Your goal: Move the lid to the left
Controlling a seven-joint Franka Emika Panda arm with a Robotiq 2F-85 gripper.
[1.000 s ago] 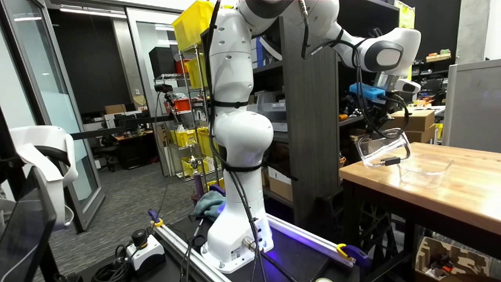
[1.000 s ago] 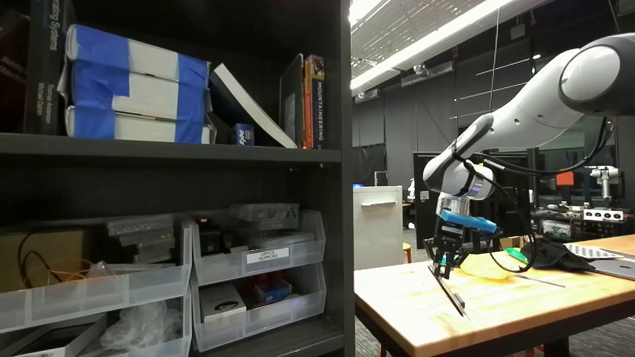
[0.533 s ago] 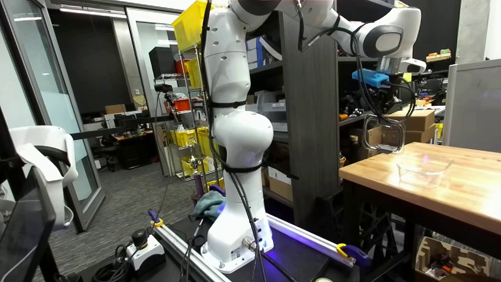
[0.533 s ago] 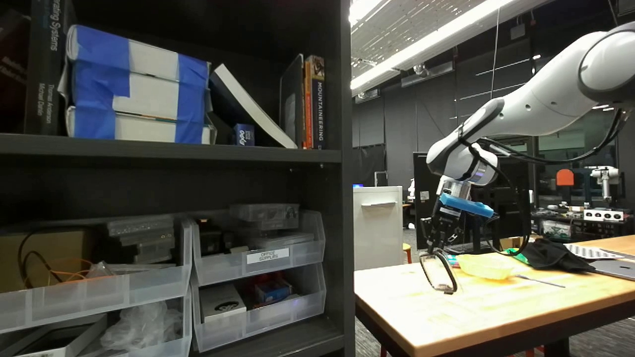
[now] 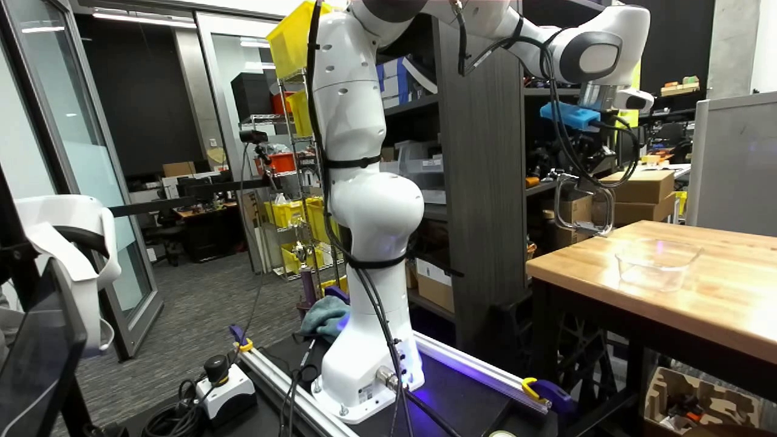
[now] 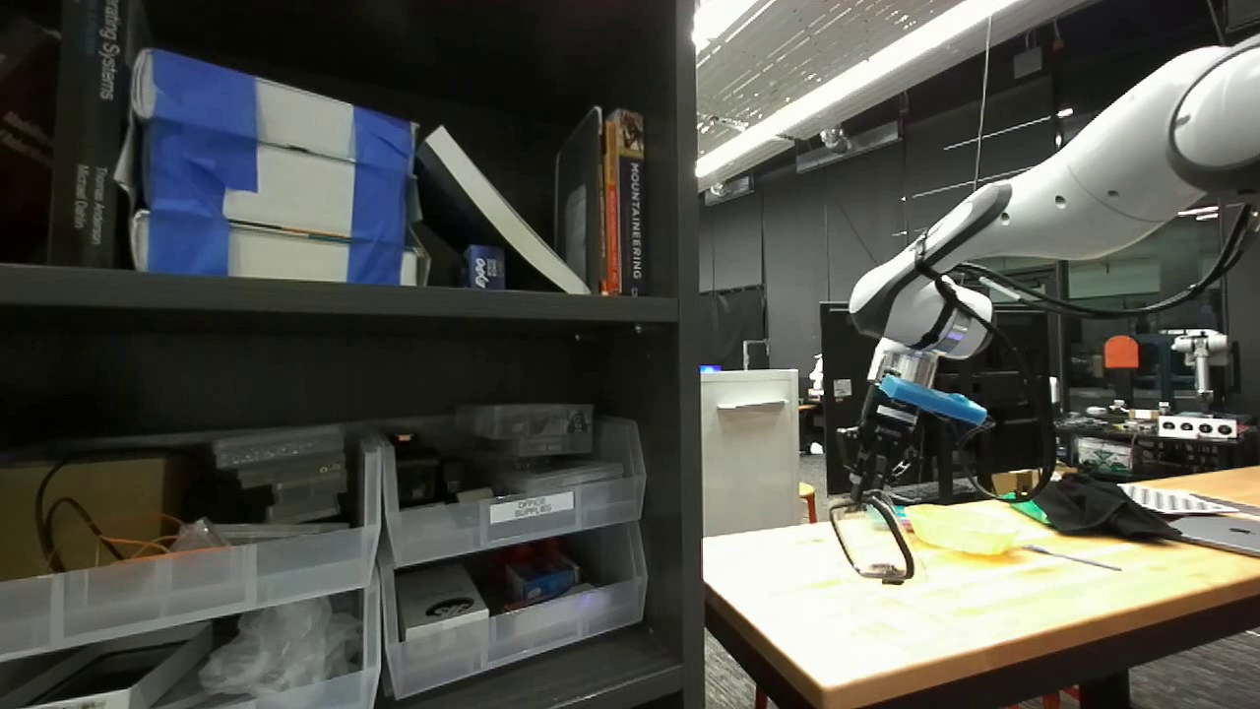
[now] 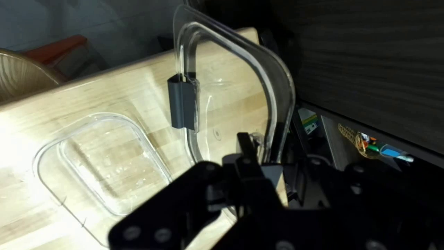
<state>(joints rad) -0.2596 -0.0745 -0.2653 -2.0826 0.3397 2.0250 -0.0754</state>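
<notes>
I've got the gripper (image 6: 858,491) clamped on the lid (image 7: 232,100), fingers (image 7: 247,148) pinching it near one edge. Thin see-through lid, hanging steeply tilted under the gripper, dark latch (image 7: 182,104) on its rim. Can't tell if the low edge clears the table (image 5: 737,264). A clear box (image 5: 658,274) sits on the table, open top up, apart from the lid: in an exterior view I see the lid left of it, in the wrist view it's lower left with the lid to its right. Farther along the table, in an exterior view, I get a black cloth (image 6: 1098,510), part of a laptop (image 6: 1228,533). Bookshelf (image 6: 394,298) fills that view's left.
</notes>
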